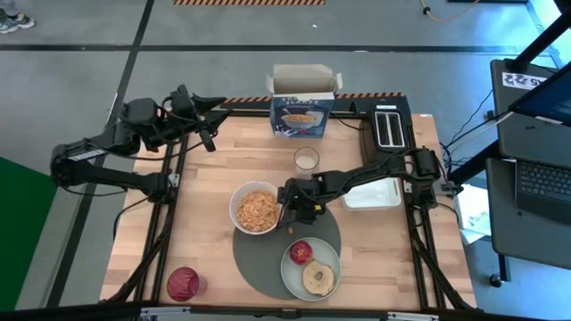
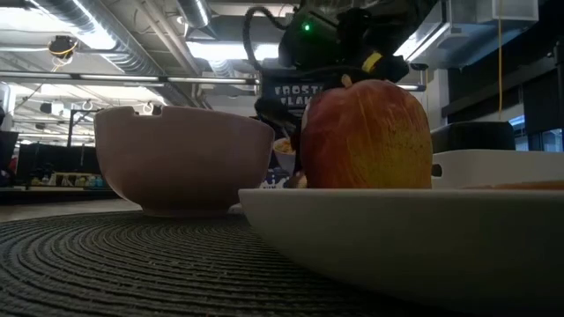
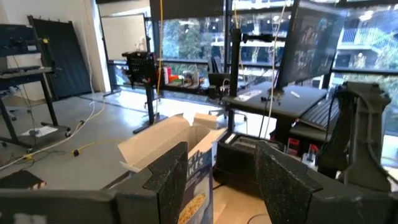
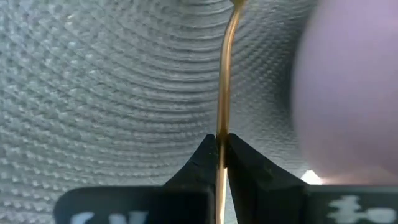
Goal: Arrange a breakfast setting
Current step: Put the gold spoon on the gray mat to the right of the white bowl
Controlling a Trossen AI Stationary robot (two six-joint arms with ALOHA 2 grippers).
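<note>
A white bowl (image 1: 256, 208) of cereal stands on the far left of the round dark-grey mat (image 1: 268, 259). A pale-green plate (image 1: 310, 267) with a red apple (image 1: 301, 251) and a bagel half (image 1: 319, 278) sits on the mat's near right. My right gripper (image 1: 290, 217) is low over the mat just right of the bowl, shut on a gold spoon (image 4: 225, 81). The glass of milk (image 1: 306, 160) and the open blue cereal box (image 1: 303, 105) stand farther back. My left gripper (image 1: 211, 134) is open and empty, raised over the table's far left edge. My right gripper pinches the spoon's thin gold handle (image 4: 221, 140) between its two fingertips (image 4: 205, 155), with the handle running on ahead of the fingers, along them. The fingers point down at the mat beside the bowl. Whether the spoon's far end touches the mat, I cannot tell.
A black toaster (image 1: 389, 127) stands at the far right, and a white rectangular tray (image 1: 373, 193) lies in front of it under my right arm. A red cup (image 1: 184, 284) stands at the near left corner. Bare wood lies left of the mat.
</note>
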